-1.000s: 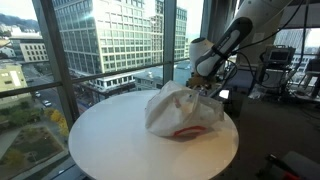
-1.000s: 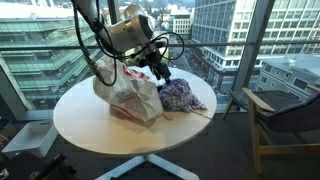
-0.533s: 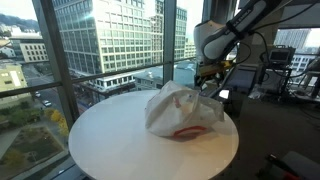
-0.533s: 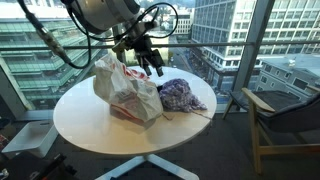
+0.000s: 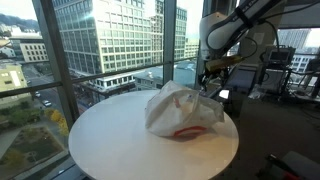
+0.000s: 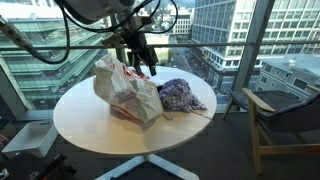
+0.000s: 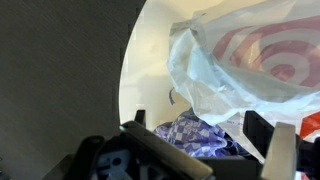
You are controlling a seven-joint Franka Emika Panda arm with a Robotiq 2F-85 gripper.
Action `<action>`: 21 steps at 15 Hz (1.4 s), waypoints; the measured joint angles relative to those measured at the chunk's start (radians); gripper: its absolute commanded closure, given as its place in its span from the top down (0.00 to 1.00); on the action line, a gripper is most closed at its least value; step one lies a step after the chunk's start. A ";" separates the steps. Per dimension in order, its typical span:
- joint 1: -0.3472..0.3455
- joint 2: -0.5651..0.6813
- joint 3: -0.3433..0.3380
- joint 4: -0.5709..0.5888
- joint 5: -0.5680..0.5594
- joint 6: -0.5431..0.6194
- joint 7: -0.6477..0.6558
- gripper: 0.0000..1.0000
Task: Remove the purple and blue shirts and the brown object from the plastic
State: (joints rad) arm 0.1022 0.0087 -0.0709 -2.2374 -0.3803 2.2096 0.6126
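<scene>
A crumpled white plastic bag with a red logo (image 5: 180, 108) lies on the round white table (image 5: 110, 140); it also shows in an exterior view (image 6: 125, 90) and in the wrist view (image 7: 250, 60). A purple checked shirt (image 6: 180, 95) lies on the table beside the bag, and in the wrist view (image 7: 190, 135) it sits below the jaws. My gripper (image 6: 143, 62) hangs open and empty in the air above the bag and shirt, also seen in an exterior view (image 5: 210, 75). The blue shirt and brown object are hidden.
The table's edge (image 6: 215, 115) is close behind the purple shirt. A chair (image 6: 280, 115) stands past that edge. Large windows surround the table, and desks with equipment (image 5: 285, 70) stand behind the arm.
My gripper has risen from beside the purple shirt to well above the bag. The shirt stays on the table and the bag has not moved.
</scene>
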 measured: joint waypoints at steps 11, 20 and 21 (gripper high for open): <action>-0.029 0.042 0.028 -0.054 0.090 0.005 0.000 1.00; -0.024 0.229 0.133 -0.181 0.515 0.328 -0.183 1.00; -0.022 0.240 0.149 -0.181 0.549 0.346 -0.212 1.00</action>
State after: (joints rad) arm 0.0799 0.2486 0.0778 -2.4179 0.1687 2.5557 0.4006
